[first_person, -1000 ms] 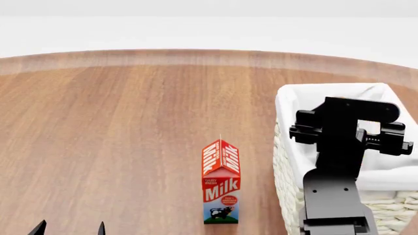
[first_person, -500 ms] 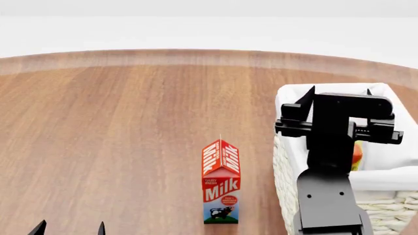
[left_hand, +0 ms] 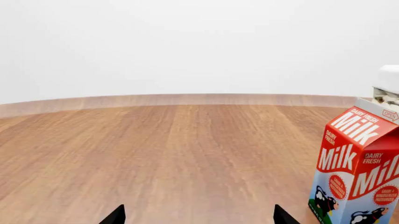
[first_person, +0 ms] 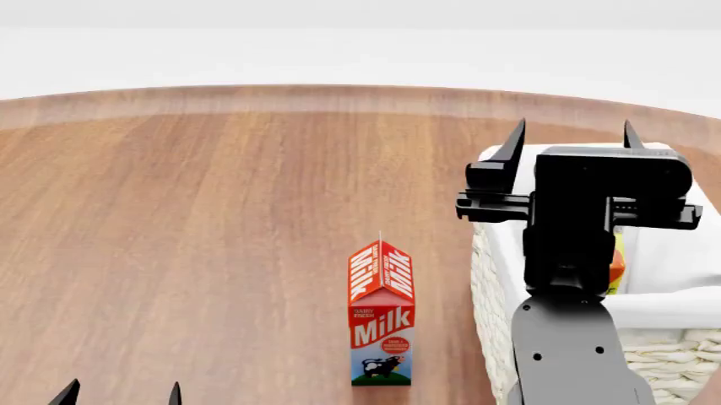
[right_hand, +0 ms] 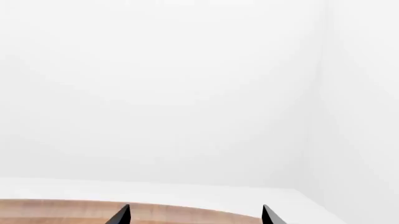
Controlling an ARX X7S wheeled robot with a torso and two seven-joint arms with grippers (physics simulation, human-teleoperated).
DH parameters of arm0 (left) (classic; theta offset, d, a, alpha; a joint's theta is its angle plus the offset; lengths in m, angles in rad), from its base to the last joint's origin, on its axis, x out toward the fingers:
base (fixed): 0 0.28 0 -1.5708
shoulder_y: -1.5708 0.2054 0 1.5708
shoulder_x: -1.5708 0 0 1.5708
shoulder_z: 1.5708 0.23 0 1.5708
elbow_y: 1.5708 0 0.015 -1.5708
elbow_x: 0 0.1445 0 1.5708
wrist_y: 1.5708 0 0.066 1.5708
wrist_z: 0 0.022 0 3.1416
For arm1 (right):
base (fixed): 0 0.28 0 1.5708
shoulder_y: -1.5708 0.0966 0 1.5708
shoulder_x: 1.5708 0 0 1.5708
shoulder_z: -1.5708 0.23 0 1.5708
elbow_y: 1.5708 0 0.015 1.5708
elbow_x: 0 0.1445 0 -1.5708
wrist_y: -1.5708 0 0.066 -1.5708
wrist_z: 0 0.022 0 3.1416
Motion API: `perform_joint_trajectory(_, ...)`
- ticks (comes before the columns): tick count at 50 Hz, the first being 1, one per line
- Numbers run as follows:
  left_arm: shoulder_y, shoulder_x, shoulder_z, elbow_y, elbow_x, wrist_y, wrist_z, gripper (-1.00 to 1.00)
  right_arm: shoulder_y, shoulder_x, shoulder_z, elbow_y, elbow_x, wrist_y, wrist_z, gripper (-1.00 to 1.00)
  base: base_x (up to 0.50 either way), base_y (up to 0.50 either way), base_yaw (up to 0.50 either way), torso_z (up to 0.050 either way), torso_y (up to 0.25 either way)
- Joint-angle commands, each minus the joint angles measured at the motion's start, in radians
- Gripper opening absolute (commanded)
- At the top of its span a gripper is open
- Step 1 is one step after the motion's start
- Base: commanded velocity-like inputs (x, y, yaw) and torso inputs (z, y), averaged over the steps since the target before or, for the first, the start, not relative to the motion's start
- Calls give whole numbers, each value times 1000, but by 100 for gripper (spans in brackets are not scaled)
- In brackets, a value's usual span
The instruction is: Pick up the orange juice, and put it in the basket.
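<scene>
The cream-white wicker basket [first_person: 491, 278] with white cloth lining stands at the table's right side. A sliver of the orange juice carton [first_person: 615, 260] shows inside it, mostly hidden behind my right arm. My right gripper [first_person: 572, 135] is raised above the basket, open and empty, fingertips pointing up and away; its wrist view shows only the far table edge and white wall between the fingertips [right_hand: 120, 215]. My left gripper [first_person: 118, 393] is open and empty low at the near left; its fingertips [left_hand: 115, 216] frame bare table.
A red and white Milk carton [first_person: 381, 314] stands upright just left of the basket, also in the left wrist view [left_hand: 356, 168] with the basket corner [left_hand: 388, 88] behind it. The round wooden table [first_person: 225, 219] extends left and far.
My right gripper has risen out of the basket and tilted its open fingers upward. The orange juice carton stays inside the basket. The left arm has not moved.
</scene>
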Motion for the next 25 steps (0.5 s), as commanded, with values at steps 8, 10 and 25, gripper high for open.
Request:
perform_joint_trajectory(8, -1, -2, 3, 0, -2, 1, -2, 100, -90, 27, -14, -305, 18, 119, -2, 100, 0, 0, 0, 0, 0)
perform_joint_trajectory(10, -1, -2, 3, 0, -2, 1, -3, 100, -101, 32, -13, -338, 21, 130, -2, 100, 0, 0, 0, 0, 0)
perform_joint_trajectory(25, -2, -4, 6, -1, -4, 2, -4, 100, -186, 58, -1, -543, 47, 190, 11, 100, 0, 0, 0, 0, 0)
